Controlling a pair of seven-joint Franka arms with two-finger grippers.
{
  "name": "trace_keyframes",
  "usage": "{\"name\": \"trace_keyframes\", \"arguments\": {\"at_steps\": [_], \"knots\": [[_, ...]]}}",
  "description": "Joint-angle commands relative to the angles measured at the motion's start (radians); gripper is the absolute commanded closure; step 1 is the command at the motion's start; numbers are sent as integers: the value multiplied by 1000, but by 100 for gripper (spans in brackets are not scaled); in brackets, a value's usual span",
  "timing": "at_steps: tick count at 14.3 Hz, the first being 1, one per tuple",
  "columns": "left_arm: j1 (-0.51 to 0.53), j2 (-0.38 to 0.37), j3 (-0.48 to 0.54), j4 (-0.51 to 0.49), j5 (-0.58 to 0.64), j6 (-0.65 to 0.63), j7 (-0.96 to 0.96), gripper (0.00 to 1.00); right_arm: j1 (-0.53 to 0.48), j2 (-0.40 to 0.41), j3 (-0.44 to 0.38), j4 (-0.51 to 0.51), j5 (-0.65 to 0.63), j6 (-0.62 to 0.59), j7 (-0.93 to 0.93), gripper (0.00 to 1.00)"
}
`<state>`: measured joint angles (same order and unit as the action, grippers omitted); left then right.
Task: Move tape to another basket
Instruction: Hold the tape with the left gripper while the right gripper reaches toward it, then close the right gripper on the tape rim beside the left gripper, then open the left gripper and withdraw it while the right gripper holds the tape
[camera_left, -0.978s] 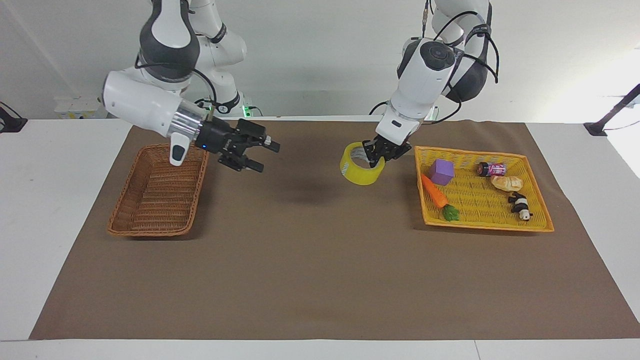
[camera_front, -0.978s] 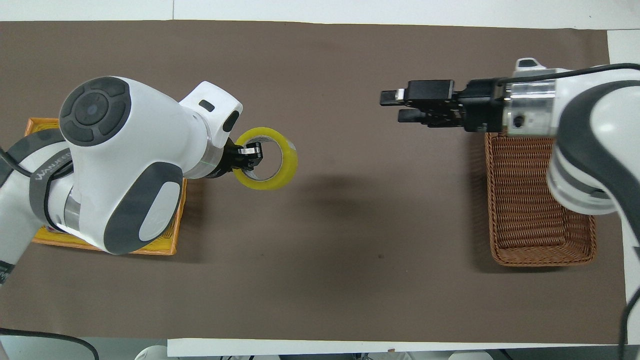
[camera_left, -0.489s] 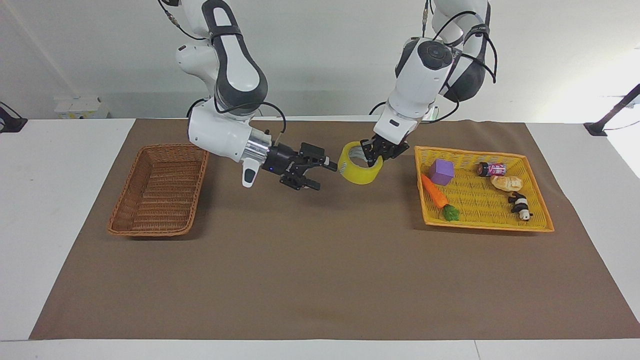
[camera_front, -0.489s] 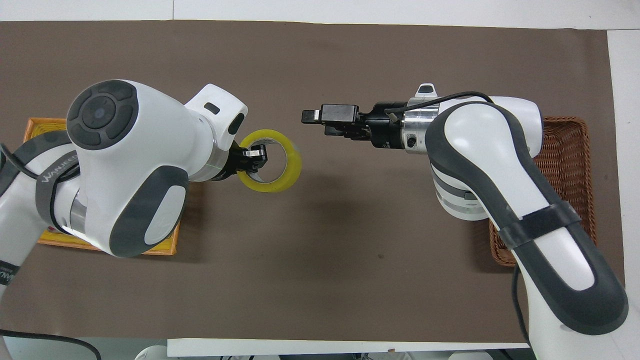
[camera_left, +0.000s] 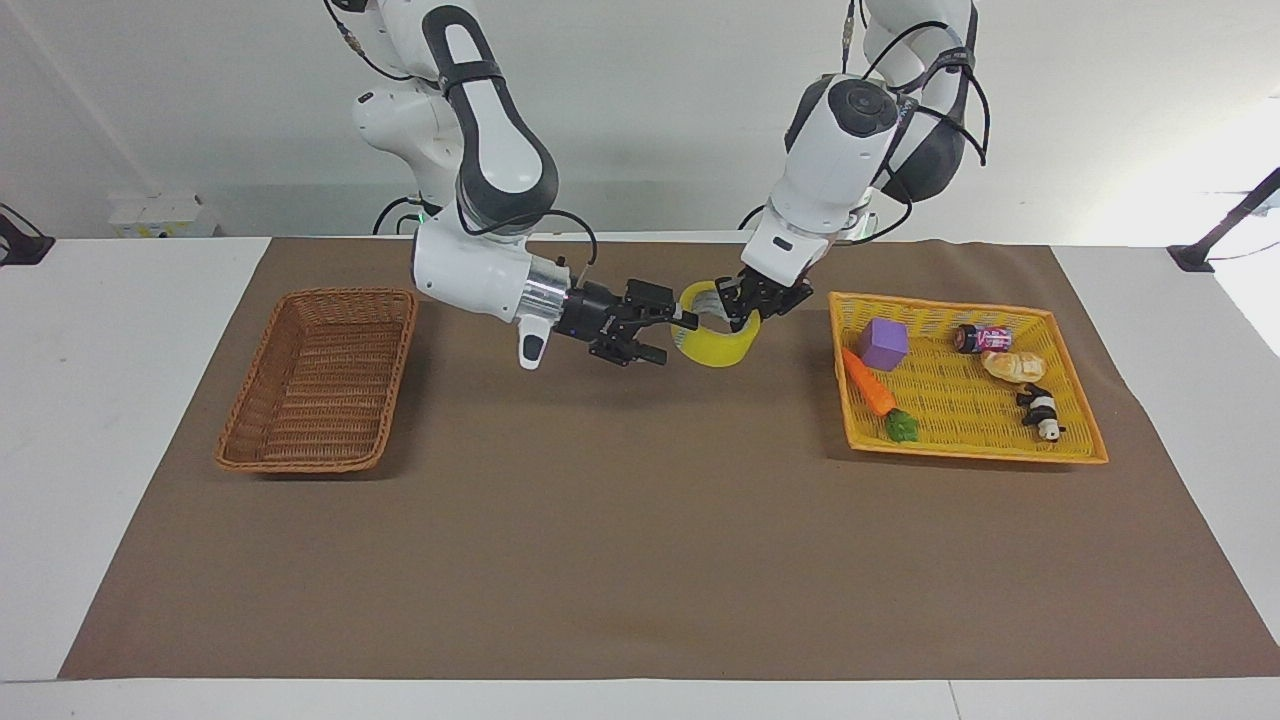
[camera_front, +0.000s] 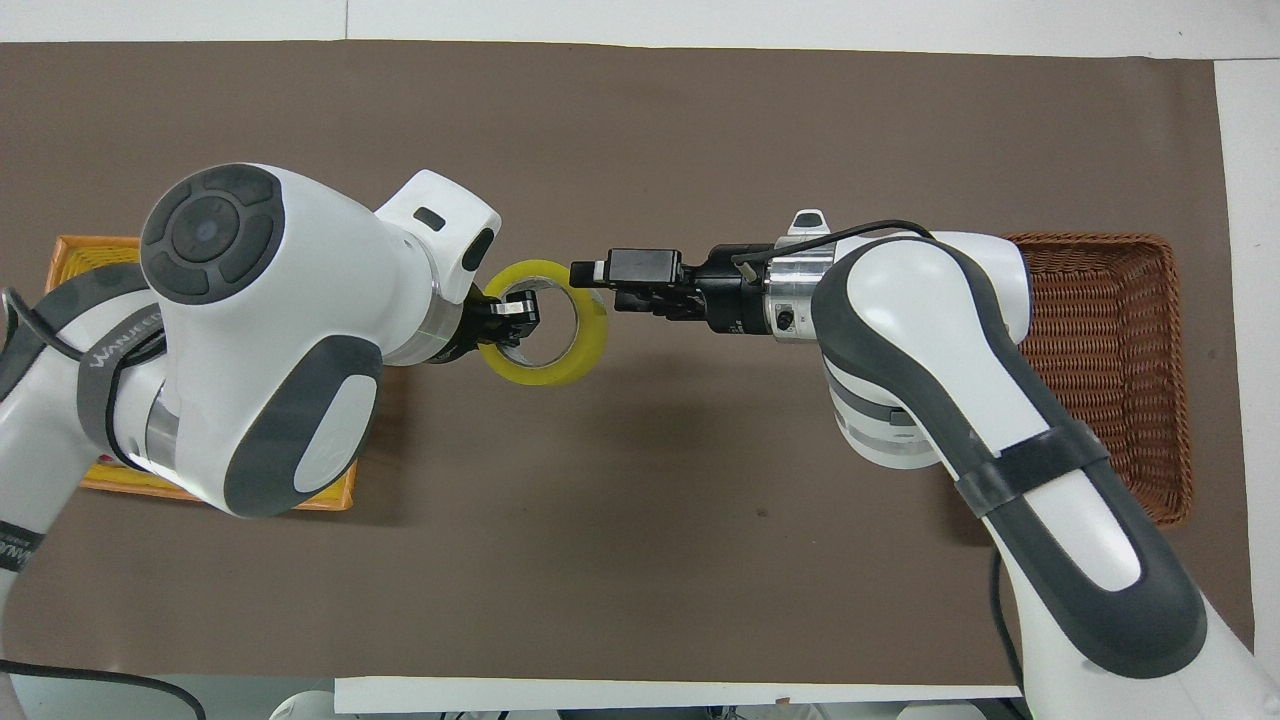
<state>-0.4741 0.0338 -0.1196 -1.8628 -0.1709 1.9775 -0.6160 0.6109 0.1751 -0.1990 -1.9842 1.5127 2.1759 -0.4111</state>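
1. Since a second ago the right gripper (camera_left: 668, 338) has left its place over the basket (camera_left: 318, 380) and swung out to the middle of the worktop (camera_left: 640, 560), where it now meets the tape (camera_left: 716, 330); the left arm has only held the roll in place.
2. Nearest the robots' edge, both arms lean in from their bases, so the meeting point sits midway between the two ends, a spot each can reach.
3. Next out, the left gripper (camera_left: 745, 312) hangs the tape in the air above the brown mat, its fingers pinching the roll's wall, one inside the core. That grip leaves the rim toward the right arm free.
4. At that free rim the right gripper lies level, its fingers spread, one above and one below the rim. I judge this a hand-over not yet completed: nothing shows the right fingers clamped.
5. Toward the right arm's end sits the empty brown basket, the likely destination, too distant for the left arm.
6. Toward the left arm's end the yellow tray (camera_left: 1082, 455) holds a purple cube (camera_left: 883, 343), a carrot (camera_left: 868, 384) and small toys.
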Motion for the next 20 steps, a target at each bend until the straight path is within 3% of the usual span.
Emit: {"name": "trace_keyframes", "arguments": {"at_steps": [1, 7, 10, 14, 16, 17, 18, 20], "knots": [[-14, -5, 12, 5, -13, 4, -13, 100, 4, -39, -5, -50, 29, -24, -23, 0], [-14, -3, 12, 10, -13, 12, -16, 100, 6, -40, -5, -50, 26, -30, -14, 16], [-14, -3, 12, 10, -13, 14, -14, 99, 12, -40, -5, -50, 26, -28, 11, 44], [-11, -5, 12, 8, -13, 6, -14, 97, 13, -40, -5, -47, 24, -30, 44, 98], [-6, -3, 12, 16, -15, 3, -16, 69, 13, -40, -5, -47, 23, -39, 45, 100], [-3, -8, 14, 22, -13, 3, -16, 14, 13, -42, -5, -48, 20, -42, 45, 100], [-1, -14, 18, 30, -13, -8, -16, 1, 13, -42, -5, -48, 18, -50, 45, 100], [46, -40, 35, 74, -7, -119, -7, 0, 10, -42, -5, -47, 17, -53, 45, 100]]}}
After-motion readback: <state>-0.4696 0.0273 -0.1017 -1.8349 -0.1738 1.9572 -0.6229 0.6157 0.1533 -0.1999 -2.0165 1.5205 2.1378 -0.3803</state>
